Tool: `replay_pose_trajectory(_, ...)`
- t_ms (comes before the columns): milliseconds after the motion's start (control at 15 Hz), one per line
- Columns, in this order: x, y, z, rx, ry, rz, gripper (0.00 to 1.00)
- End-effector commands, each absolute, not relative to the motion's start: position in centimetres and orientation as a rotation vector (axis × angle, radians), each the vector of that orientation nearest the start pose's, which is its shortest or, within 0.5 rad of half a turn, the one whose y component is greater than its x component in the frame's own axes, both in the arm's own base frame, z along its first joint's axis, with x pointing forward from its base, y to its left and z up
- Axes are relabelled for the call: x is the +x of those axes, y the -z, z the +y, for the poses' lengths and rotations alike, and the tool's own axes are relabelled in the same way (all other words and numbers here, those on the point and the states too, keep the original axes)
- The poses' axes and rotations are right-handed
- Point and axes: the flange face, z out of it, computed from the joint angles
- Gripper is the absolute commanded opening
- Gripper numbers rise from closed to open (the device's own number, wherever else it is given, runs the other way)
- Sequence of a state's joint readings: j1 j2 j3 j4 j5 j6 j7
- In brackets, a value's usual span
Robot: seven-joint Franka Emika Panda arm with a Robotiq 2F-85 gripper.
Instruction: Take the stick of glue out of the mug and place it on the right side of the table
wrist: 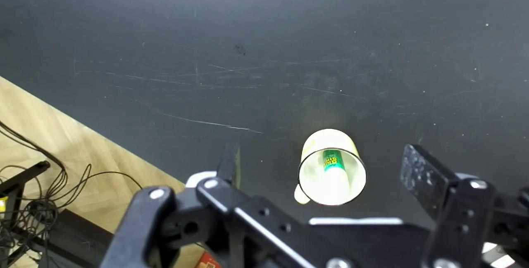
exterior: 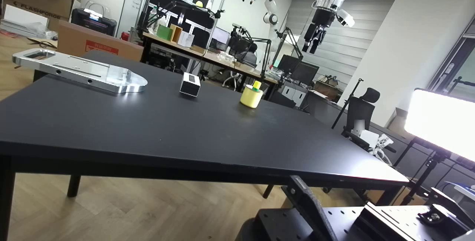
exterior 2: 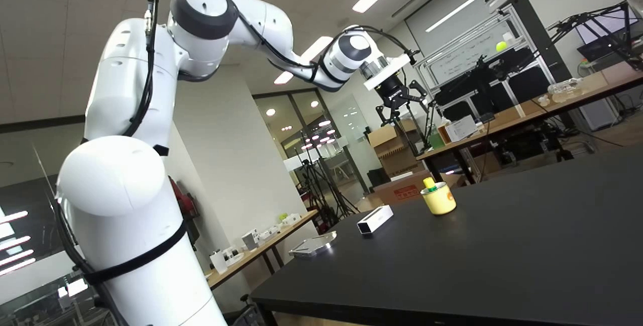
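A yellow mug (exterior: 251, 98) stands upright on the black table (exterior: 167, 129), also in an exterior view (exterior 2: 440, 202) and the wrist view (wrist: 328, 139). A glue stick (wrist: 333, 160) with a green label stands tilted inside it. Its yellow end pokes above the rim in both exterior views (exterior: 256, 85) (exterior 2: 429, 184). In the wrist view this end looks washed-out white. My gripper (wrist: 324, 167) is open and empty, with the mug appearing between its fingers. In both exterior views the gripper (exterior: 311, 44) (exterior 2: 406, 114) is high above the table, well apart from the mug.
A white-and-black box (exterior: 190, 85) stands near the mug, also in an exterior view (exterior 2: 376, 219). A silver metal plate (exterior: 81, 68) lies at the table's end. A bright light panel (exterior: 441, 124) stands beside the table. The table edge and cables (wrist: 53, 177) show in the wrist view.
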State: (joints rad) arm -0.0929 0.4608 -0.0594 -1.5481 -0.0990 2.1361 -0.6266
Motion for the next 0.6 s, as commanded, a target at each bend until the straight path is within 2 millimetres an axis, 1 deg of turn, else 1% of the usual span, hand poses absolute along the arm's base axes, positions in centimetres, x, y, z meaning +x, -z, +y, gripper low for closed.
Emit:
replay_pose_trajectory(0,71.5,-38.4,-11.1,-3.209,0.162,-0.815,1.0)
replay_pose_trajectory(133,73.4,-36.8,-11.2,-3.209,0.16,-0.806,1.0)
replay_pose_trajectory(267,75.2,-35.0,-10.7,-3.2,0.145,-0.807,1.0)
replay_pose_trajectory(467,77.1,-31.7,-9.0,-3.185,0.074,-0.801,1.0)
replay_pose_trajectory(533,77.5,-30.6,-8.1,-3.172,0.033,-0.8,1.0)
